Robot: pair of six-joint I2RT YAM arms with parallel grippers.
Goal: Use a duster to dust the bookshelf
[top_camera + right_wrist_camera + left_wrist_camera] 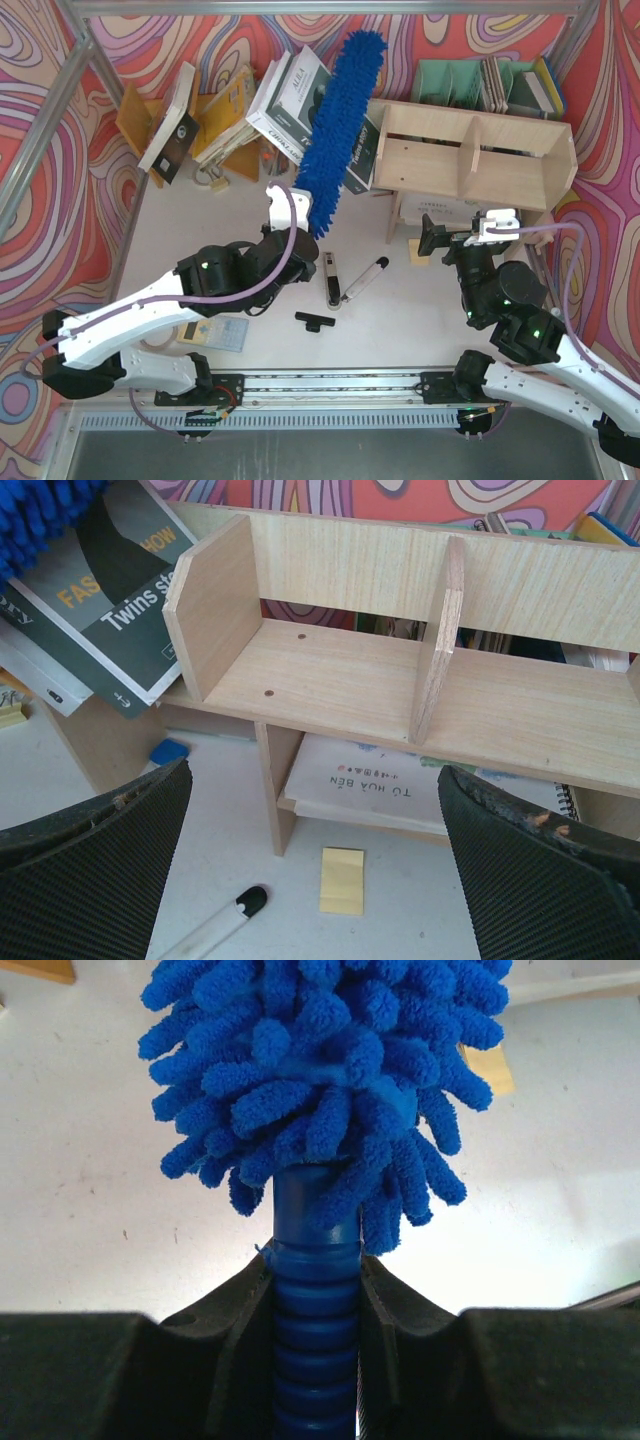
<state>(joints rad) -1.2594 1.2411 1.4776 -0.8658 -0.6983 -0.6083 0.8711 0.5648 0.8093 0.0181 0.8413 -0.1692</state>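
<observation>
My left gripper (300, 222) is shut on the ribbed blue handle (316, 1300) of the duster (338, 125). Its fluffy bright-blue head rises slanting up and to the right, over the leaning books, and its tip lies left of the bookshelf (475, 160). In the left wrist view the duster head (320, 1080) fills the top, and the gripper (316, 1280) clamps the handle from both sides. My right gripper (452, 238) stands wide open, high in front of the bookshelf (340, 670), with nothing between its fingers (100, 860). A bit of the duster (40, 515) shows at the right wrist view's top left.
Books (295, 100) lean against the shelf's left end. An orange-yellow rack (140, 120) stands at the back left and green file holders (455, 80) behind the shelf. On the table lie a marker (365, 278), a black-and-silver tool (331, 278), a black T-piece (315, 320) and a yellow note (342, 880).
</observation>
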